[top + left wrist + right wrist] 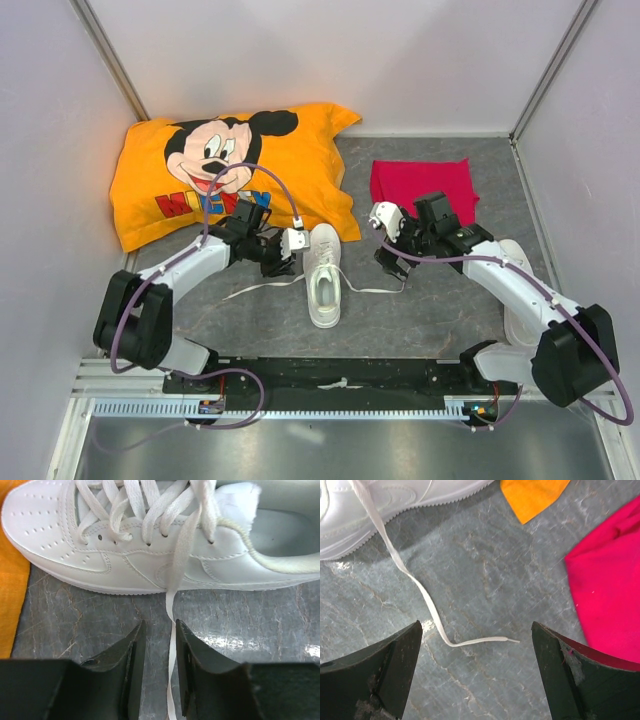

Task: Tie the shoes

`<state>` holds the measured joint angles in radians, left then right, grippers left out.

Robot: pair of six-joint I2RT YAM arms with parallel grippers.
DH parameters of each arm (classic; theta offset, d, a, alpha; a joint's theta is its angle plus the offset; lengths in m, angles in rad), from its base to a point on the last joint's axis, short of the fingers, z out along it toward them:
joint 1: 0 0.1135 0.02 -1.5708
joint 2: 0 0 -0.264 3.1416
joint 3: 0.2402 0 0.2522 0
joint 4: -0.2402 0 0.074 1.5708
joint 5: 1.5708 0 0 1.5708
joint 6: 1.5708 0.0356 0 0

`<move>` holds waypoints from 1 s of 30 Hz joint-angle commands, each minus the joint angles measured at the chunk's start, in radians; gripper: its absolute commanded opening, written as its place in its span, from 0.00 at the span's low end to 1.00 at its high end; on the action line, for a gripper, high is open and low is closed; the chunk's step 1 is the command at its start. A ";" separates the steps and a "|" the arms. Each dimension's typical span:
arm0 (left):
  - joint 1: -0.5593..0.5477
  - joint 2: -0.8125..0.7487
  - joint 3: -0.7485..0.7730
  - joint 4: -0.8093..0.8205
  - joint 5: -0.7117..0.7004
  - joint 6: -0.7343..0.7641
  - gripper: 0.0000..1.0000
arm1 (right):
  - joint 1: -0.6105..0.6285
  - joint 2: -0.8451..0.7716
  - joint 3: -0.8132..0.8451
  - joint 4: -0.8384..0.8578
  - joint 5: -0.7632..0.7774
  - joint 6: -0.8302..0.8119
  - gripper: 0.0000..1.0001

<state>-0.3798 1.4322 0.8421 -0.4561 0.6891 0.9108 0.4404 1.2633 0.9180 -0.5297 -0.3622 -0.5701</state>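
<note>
Left gripper [160, 672] is narrowed around the left lace [170, 630], jaws not quite pinching. I'd close fully before pulling, leaving enough slack near the eyelets for a loop. Right gripper [475, 675] gapes wide over the right lace [426, 602], whose tip lies flat on the table [495, 555]. I'd drop straight down and close on it. The shoe [323, 275] sits mid-table between both grippers, toe towards the pillow [200, 170]: plain white, untied, laces trailing out either side.
</note>
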 commanded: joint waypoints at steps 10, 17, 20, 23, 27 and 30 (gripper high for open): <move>-0.065 0.129 0.049 0.062 -0.046 -0.013 0.37 | -0.003 -0.050 -0.050 -0.023 0.083 0.032 0.98; -0.085 0.171 0.063 0.062 -0.042 -0.013 0.34 | -0.006 -0.042 -0.051 -0.018 0.080 0.026 0.98; -0.094 0.175 0.072 0.068 -0.031 -0.018 0.31 | -0.006 -0.038 -0.053 -0.015 0.078 0.022 0.98; -0.099 0.174 0.075 0.071 -0.017 -0.020 0.30 | -0.006 -0.036 -0.053 -0.015 0.078 0.022 0.98; -0.099 0.171 0.072 0.071 -0.013 -0.020 0.30 | -0.006 -0.039 -0.057 -0.015 0.078 0.024 0.98; -0.099 0.163 0.069 0.069 -0.010 -0.023 0.20 | -0.005 -0.044 -0.064 -0.015 0.078 0.027 0.98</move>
<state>-0.4732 1.6062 0.8833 -0.4122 0.6365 0.9054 0.4381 1.2373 0.8661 -0.5549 -0.2882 -0.5465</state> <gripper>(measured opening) 0.285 0.982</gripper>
